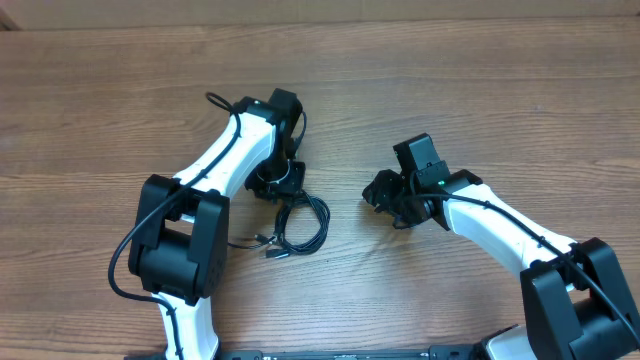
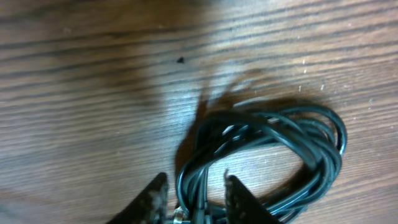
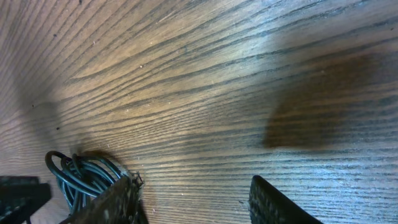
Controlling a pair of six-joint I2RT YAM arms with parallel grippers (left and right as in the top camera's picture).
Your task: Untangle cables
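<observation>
Left claw [image 2: 196,204] stands astride a few strands of the cables [image 2: 273,146], jaws partly apart, with no pinch to be seen. A silver plug [image 2: 180,215] lies at 6 o'clock, right by the strands. It would do best to close on one strand only, near that plug, not on the whole sheaf. Beyond, the coil fans out toward 2 o'clock over the worktop [image 2: 93,93]. From overhead, the bundle lies at the left claw's 5 o'clock. The right claw [image 1: 385,195] is at the bundle's 3 o'clock, apart from it, jaws open and empty. It should pin the far loop first. Then the plug can be drawn out slowly, or the coil will likely drag along whole.
</observation>
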